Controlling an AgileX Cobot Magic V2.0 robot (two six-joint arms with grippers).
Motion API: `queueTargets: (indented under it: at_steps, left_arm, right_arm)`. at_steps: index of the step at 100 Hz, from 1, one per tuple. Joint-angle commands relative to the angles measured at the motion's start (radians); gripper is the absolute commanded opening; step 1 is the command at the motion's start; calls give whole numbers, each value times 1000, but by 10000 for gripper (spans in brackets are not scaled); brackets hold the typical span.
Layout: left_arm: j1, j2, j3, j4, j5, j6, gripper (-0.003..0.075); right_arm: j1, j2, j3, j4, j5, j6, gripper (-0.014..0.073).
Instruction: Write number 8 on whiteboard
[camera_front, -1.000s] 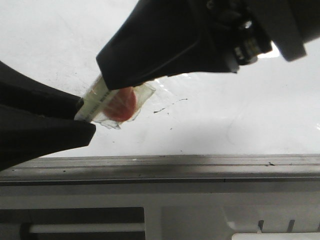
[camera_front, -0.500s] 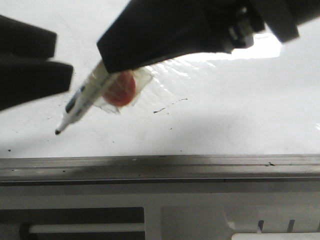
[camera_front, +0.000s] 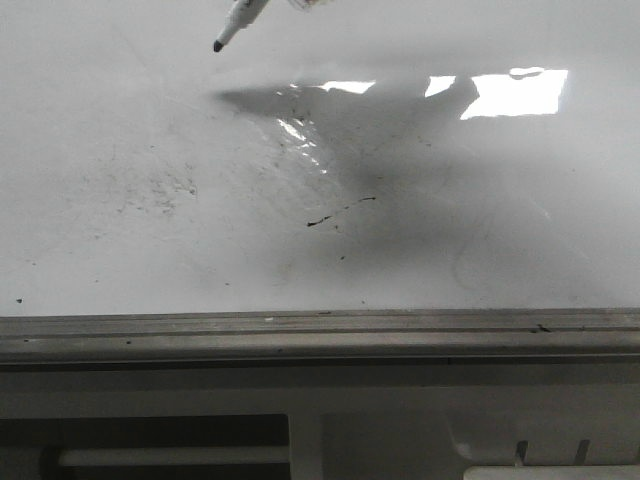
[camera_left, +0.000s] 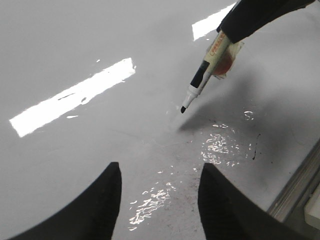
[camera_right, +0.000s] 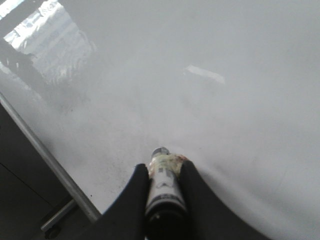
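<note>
The whiteboard (camera_front: 480, 160) is glossy white with faint grey smudges; no number 8 shows on it in any view. My right gripper (camera_right: 164, 167) is shut on a white marker (camera_right: 162, 187) with its black tip uncapped. In the front view only the marker's tip end (camera_front: 232, 22) shows at the top edge, above the board. In the left wrist view the marker (camera_left: 202, 77) hangs from the right gripper's fingers (camera_left: 255, 15), tip just above the board (camera_left: 75, 50). A reddish taped pad (camera_left: 226, 62) sits by the grip. My left gripper (camera_left: 160, 172) is open and empty over the board.
A short black smear (camera_front: 340, 212) lies mid-board; it also shows in the left wrist view (camera_left: 256, 147). The grey metal edge rail (camera_front: 320, 325) runs along the board's near side, also seen in the right wrist view (camera_right: 45, 155). Grey smudges (camera_front: 150, 190) lie at left.
Both arms have left the front view. The left gripper drew away from the marker. The right gripper carried the uncapped marker up and back; only its tip end shows.
</note>
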Motion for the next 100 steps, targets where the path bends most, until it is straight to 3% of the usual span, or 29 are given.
queueTargets:
  at_steps: [1, 36, 73, 100]
  left_arm:
    - [3, 2, -24, -28, -56, -11, 334]
    - [3, 2, -24, -28, -56, -11, 334]
    - [3, 2, -24, -28, -56, -11, 334]
    - [3, 2, -24, -28, -56, -11, 334]
  right_arm:
    - [-29, 17, -71, 11, -23, -7, -63]
    - [-48, 137, -99, 4, 71, -7, -63]
    - [-72, 79, -91, -104, 252, 11, -62]
    - [11, 137, -79, -65, 127, 11, -62]
